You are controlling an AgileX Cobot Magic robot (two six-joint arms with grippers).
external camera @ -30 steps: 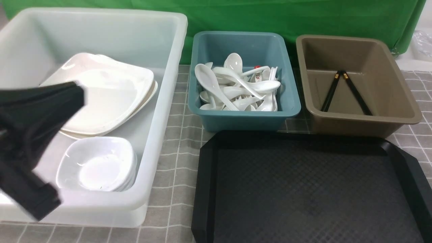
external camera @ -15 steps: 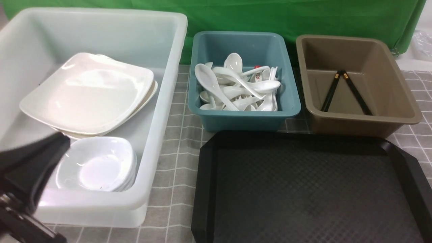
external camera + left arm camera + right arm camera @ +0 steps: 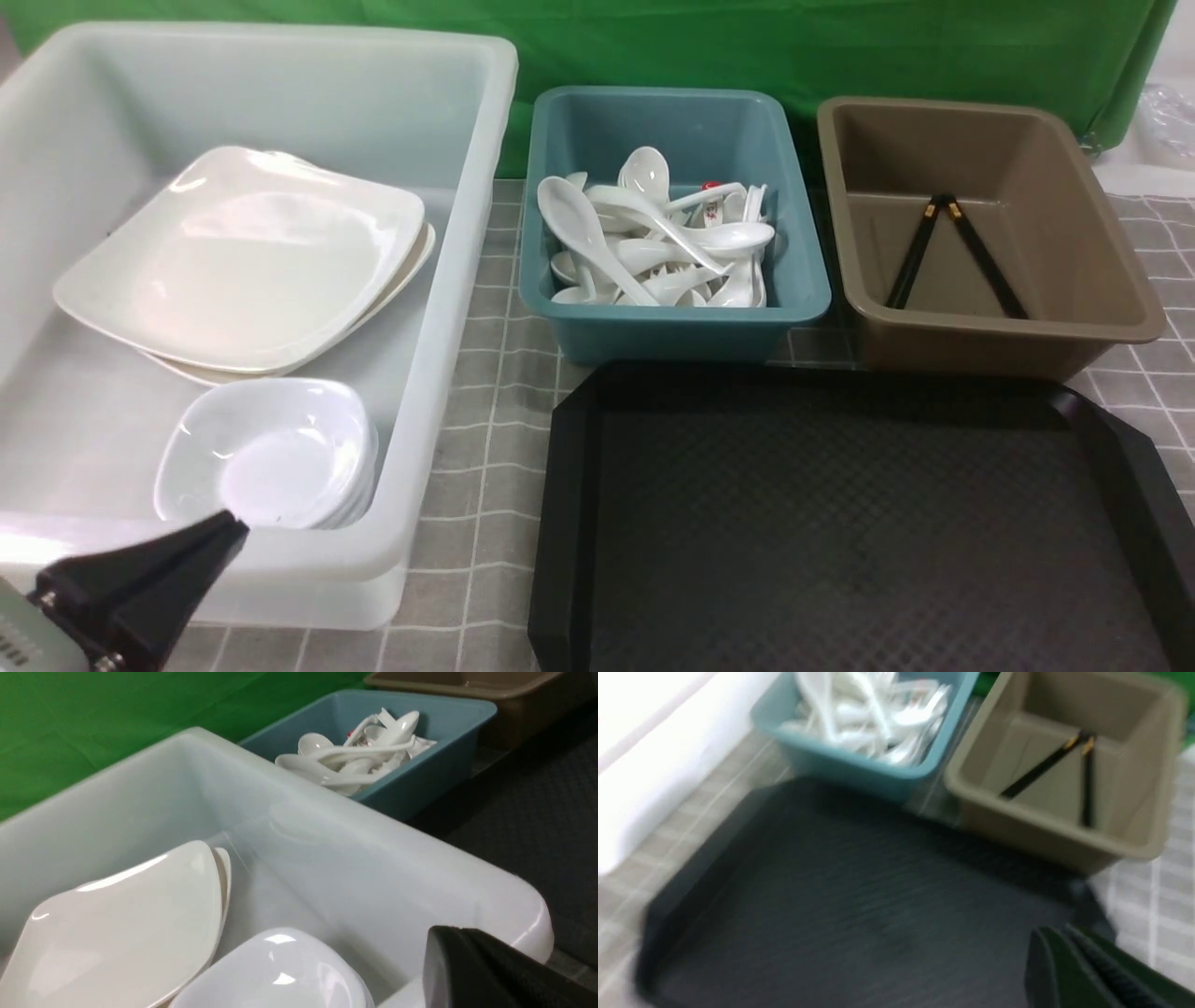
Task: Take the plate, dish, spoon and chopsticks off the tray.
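The black tray (image 3: 569, 485) lies at the front right with a bare floor. A large white plate (image 3: 243, 261) rests on top of another inside the white tub (image 3: 448, 280), and a small white dish (image 3: 271, 457) tops a stack nearer me. Several white spoons (image 3: 653, 243) are heaped in the teal tub (image 3: 672, 322). The black chopsticks (image 3: 920, 247) lean in the brown tub (image 3: 1008, 341). My left gripper (image 3: 233, 527) is shut and empty at the tub's near wall, by the dish. In the right wrist view my right gripper (image 3: 1045, 938) is shut and empty over the tray's (image 3: 831, 905) corner.
The three tubs stand in a row behind and left of the tray on a grey checked cloth (image 3: 485, 392). A green backdrop (image 3: 747, 47) closes the far side. A strip of cloth separates the white tub from the tray.
My left arm has sunk to the white tub's near wall, uncovering the plate and the dish. Nothing in the tubs or on the tray has moved.
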